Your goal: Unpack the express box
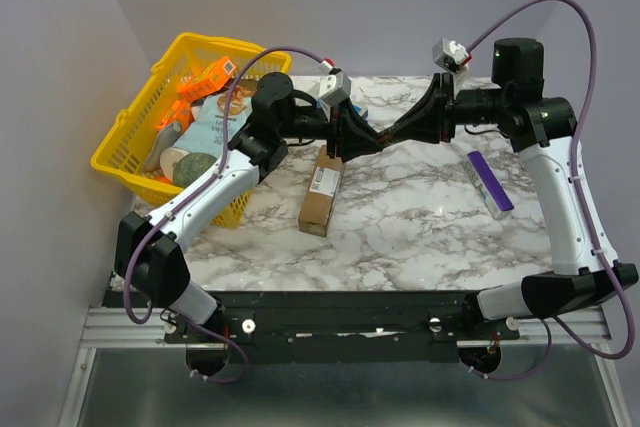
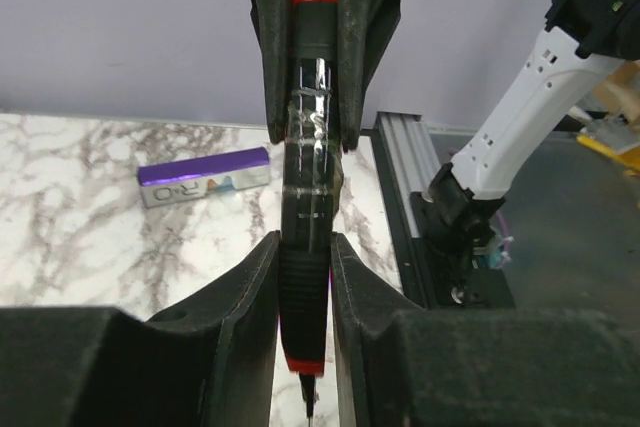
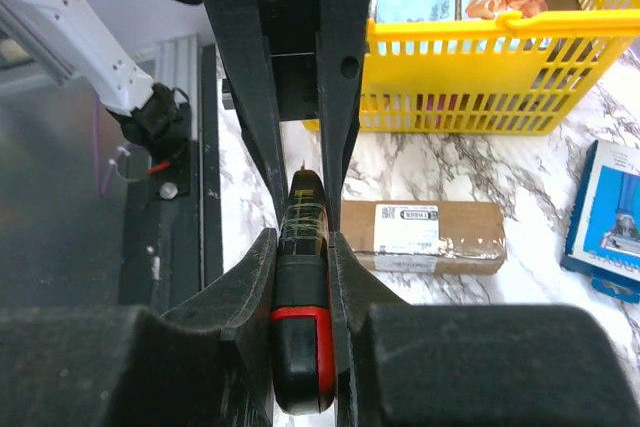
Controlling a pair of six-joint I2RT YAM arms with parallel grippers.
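Both claws are clamped on one thing: a black pen-like tool with a red band, held in the air between them. My left claw pinches the end with the fine tip, and my right claw pinches the red butt end, so both are narrow with the fingers tight on the barrel. The box lies flat on the bench, label up, just right of the yellow basket. Its far end sits under my left claw, and neither claw touches it. A purple bar lies well off to the right, and a blue box sits beyond the carton's far end.
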